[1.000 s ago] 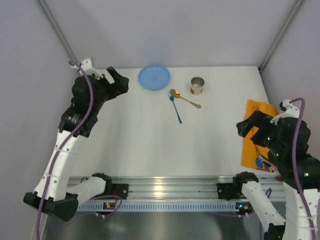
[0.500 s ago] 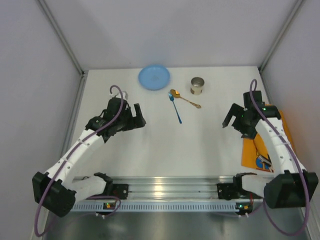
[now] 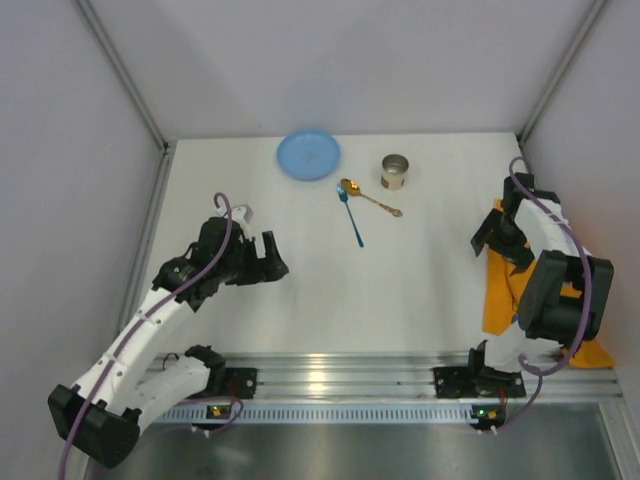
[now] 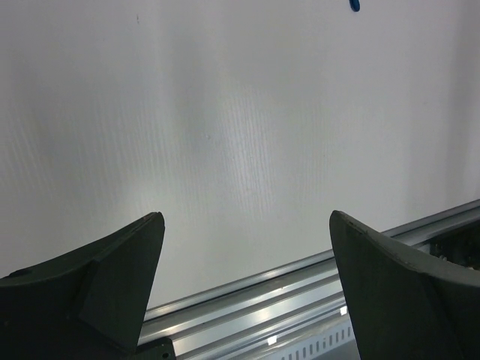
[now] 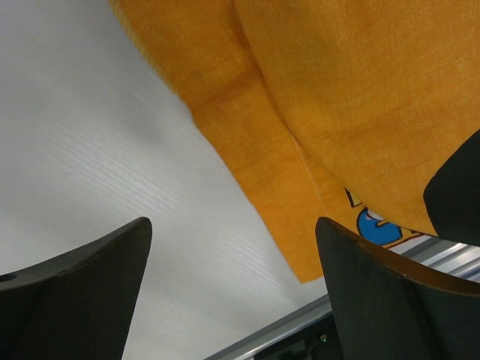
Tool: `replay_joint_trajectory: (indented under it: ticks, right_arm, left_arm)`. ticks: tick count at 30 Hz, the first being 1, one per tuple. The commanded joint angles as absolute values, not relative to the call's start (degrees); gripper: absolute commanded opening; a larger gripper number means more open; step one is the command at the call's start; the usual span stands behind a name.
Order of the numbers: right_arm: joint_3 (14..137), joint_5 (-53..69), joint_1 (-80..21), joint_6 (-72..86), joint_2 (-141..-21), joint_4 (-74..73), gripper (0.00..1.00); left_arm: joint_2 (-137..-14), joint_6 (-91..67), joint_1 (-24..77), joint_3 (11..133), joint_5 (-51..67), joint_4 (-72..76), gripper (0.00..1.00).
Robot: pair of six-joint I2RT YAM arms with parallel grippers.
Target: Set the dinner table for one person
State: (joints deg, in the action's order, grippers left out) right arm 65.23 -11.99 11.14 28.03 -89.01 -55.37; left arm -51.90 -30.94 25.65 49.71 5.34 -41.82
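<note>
The white dinner table (image 3: pixel 400 280) fills the top view. A blue plate (image 3: pixel 308 155) and a metal cup (image 3: pixel 395 171) stand at its far edge. A gold spoon (image 3: pixel 368 197) and a blue fork (image 3: pixel 351 217) lie heads together between them. An orange placemat (image 3: pixel 500 295) lies folded at the right edge and also shows in the right wrist view (image 5: pixel 315 97). My left gripper (image 3: pixel 272 258) is open and empty over the left-middle table. My right gripper (image 3: pixel 487 240) is open and empty just above the placemat's left edge.
An aluminium rail (image 3: pixel 340 375) runs along the table's near edge and also shows in the left wrist view (image 4: pixel 300 300). Grey enclosure walls (image 3: pixel 60 200) stand on the left, the right and behind.
My left arm swung down from the far left corner to the left-middle table. My right arm came down over the placemat's left edge.
</note>
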Motion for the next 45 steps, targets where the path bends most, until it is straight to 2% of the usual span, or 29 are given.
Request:
replay_joint_trajectory:
  ticks: [1, 3, 9, 12, 13, 18, 19, 21, 22, 27, 31, 35, 40, 42, 44, 45]
  right_arm:
    - [67.59, -15.56, 12.65, 25.41, -92.71, -50.98, 0.90]
    - [67.24, -15.21, 13.44, 24.96, -95.88, -49.32, 0.89]
    - [66.09, -13.45, 15.73, 22.68, -100.89, -44.04, 0.70]
    - [66.36, -12.40, 15.64, 21.10, -103.27, -42.81, 0.50]
    - [66.27, -11.70, 15.64, 20.83, -103.79, -42.54, 0.39]
    - [66.44, -7.65, 14.95, 21.36, -105.47, -41.75, 0.25]
    - [66.53, -6.95, 14.07, 21.27, -105.64, -41.84, 0.14]
    - [66.97, -6.51, 12.84, 21.27, -105.30, -42.62, 0.02]
    - [66.97, -5.72, 11.35, 21.44, -104.86, -42.89, 0.00]
    - [66.71, -0.45, 2.48, 24.25, -100.55, -44.90, 0.00]
    - [66.44, 7.36, -11.56, 29.61, -96.42, -45.26, 0.00]
    - [68.11, 12.73, -20.10, 36.20, -92.64, -44.03, 0.00]
    - [68.03, 20.63, -24.60, 45.43, -90.88, -39.74, 0.00]
    - [65.15, 24.68, -24.70, 48.15, -89.65, -33.10, 0.00]
    - [63.20, 29.94, -24.87, 50.88, -89.65, -28.32, 0.16]
    - [62.85, 30.75, -24.96, 51.32, -89.82, -26.73, 0.32]
  left_arm:
    - [-50.81, -29.35, 25.75, 51.50, 3.79, -45.44, 0.97]
    - [-50.54, -30.40, 25.75, 52.12, 1.77, -47.54, 0.96]
    - [-50.45, -35.50, 25.75, 51.76, 2.20, -46.93, 0.96]
    - [-52.38, -36.56, 25.75, 53.34, 1.32, -46.93, 0.96]
    - [-53.51, -36.65, 25.75, 53.87, 1.06, -46.93, 0.96]
    - [-58.00, -36.83, 25.75, 56.86, 0.53, -45.62, 0.95]
    - [-59.31, -36.91, 25.84, 57.21, 0.53, -44.66, 0.95]
    - [-60.81, -37.18, 26.01, 58.35, 1.05, -44.04, 0.95]
    - [-62.13, -37.35, 26.19, 58.79, 1.14, -43.86, 0.95]
    - [-65.03, -37.97, 28.73, 59.50, 0.53, -40.96, 0.96]
    - [-67.58, -38.41, 30.58, 59.85, 0.44, -38.94, 0.96]
    - [-69.52, -38.67, 32.43, 60.56, -1.40, -37.01, 0.96]
    - [-71.10, -39.46, 34.19, 60.21, -0.79, -35.07, 0.96]
    - [-71.37, -39.38, 35.15, 60.12, -0.79, -35.16, 0.96]
    - [-71.37, -39.29, 35.51, 59.59, -0.62, -34.81, 0.96]
    - [-71.45, -39.20, 35.86, 58.72, -0.35, -34.54, 0.96]
